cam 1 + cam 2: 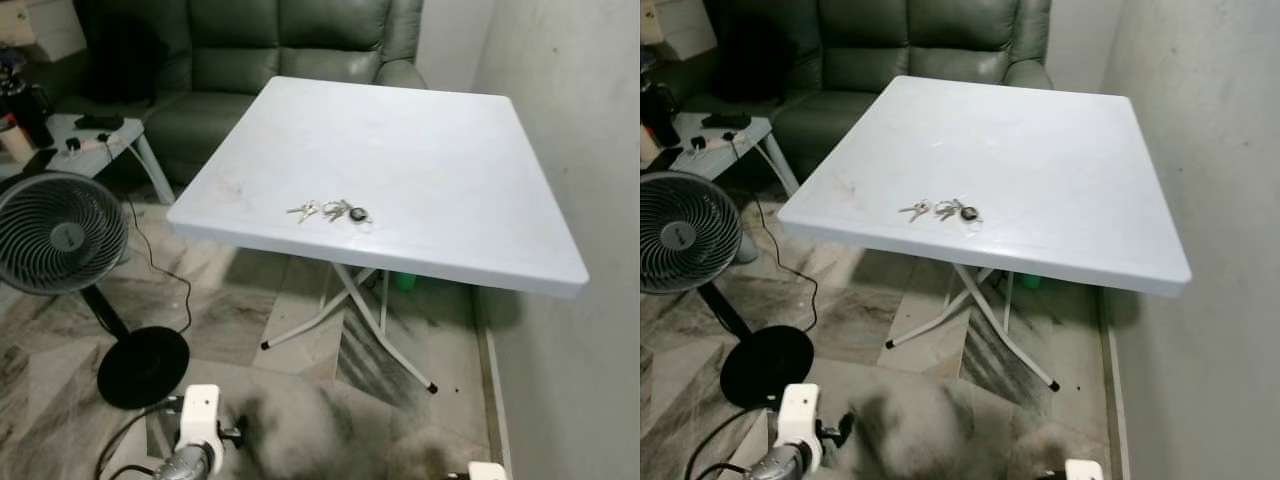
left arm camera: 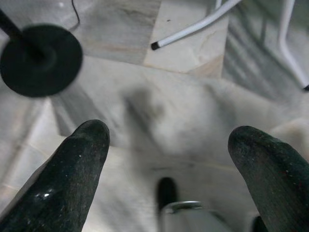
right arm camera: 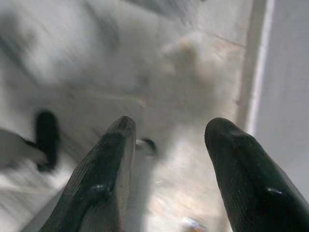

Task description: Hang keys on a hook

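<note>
White plastic folding table [image 1: 420, 160] stands against a wall, its far legs hidden beneath the top. One bunch of keys [image 1: 330, 211] lies flat near the table's front edge; the single keys are too small to count. Both arms hang low over the marble floor [image 2: 188, 111]. Left gripper [image 2: 169, 159] and right gripper [image 3: 169, 145] each show two black fingers held apart, gripping nothing. One standing fan [image 1: 55, 232] is cut off at the left edge.
</note>
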Robot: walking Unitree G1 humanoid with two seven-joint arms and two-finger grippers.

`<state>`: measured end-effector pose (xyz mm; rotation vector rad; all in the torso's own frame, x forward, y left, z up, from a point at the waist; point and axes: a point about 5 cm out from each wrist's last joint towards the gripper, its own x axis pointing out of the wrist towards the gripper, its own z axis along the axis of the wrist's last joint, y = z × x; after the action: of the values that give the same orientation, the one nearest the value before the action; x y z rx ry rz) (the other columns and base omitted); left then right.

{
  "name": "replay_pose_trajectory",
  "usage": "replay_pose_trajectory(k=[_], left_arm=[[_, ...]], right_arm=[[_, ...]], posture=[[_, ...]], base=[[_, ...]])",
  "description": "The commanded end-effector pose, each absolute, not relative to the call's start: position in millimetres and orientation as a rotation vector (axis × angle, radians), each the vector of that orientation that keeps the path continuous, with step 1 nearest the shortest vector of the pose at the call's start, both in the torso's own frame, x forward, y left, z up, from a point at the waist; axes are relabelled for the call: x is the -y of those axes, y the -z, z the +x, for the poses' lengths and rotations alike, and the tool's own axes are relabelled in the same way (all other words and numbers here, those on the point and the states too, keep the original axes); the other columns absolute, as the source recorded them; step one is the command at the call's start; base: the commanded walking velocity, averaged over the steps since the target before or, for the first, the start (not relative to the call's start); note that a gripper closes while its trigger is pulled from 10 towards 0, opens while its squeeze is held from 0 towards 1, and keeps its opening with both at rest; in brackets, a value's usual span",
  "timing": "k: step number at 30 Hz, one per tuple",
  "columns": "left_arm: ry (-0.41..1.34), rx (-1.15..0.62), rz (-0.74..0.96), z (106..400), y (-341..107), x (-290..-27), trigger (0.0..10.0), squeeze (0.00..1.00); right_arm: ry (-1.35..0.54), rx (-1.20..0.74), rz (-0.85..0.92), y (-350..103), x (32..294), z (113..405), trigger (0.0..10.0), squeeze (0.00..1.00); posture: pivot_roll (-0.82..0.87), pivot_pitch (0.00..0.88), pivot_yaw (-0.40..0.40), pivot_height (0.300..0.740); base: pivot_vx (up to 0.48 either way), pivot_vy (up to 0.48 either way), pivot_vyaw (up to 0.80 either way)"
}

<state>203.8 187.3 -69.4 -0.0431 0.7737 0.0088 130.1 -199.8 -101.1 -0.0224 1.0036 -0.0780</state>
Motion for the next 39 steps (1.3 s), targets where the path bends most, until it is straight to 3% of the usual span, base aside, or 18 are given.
replay_pose_trajectory(k=[1, 35, 39], left_arm=[[0.007, -0.754, -0.061, 209.0, 67.0, -180.7, 10.0, 0.00], [0.002, -0.747, -0.064, 211.4, 65.6, -181.1, 10.0, 0.00], [0.001, -0.745, -0.061, 212.2, 65.2, -181.4, 10.0, 0.00]], right_arm=[[0.098, -1.034, -0.031, 103.0, 208.4, 120.6, 10.0, 0.00], [0.100, -1.036, -0.022, 103.1, 208.7, 120.2, 10.0, 0.00], [0.100, -1.034, -0.020, 103.0, 208.1, 120.8, 10.0, 0.00]], posture=[[-0.03, 0.000, 0.016, 0.732], [-0.03, 0.000, 0.014, 0.732], [-0.03, 0.000, 0.014, 0.732]], base=[[0.000, 0.446, 0.00], [0.000, 0.446, 0.00], [0.000, 0.064, 0.00]])
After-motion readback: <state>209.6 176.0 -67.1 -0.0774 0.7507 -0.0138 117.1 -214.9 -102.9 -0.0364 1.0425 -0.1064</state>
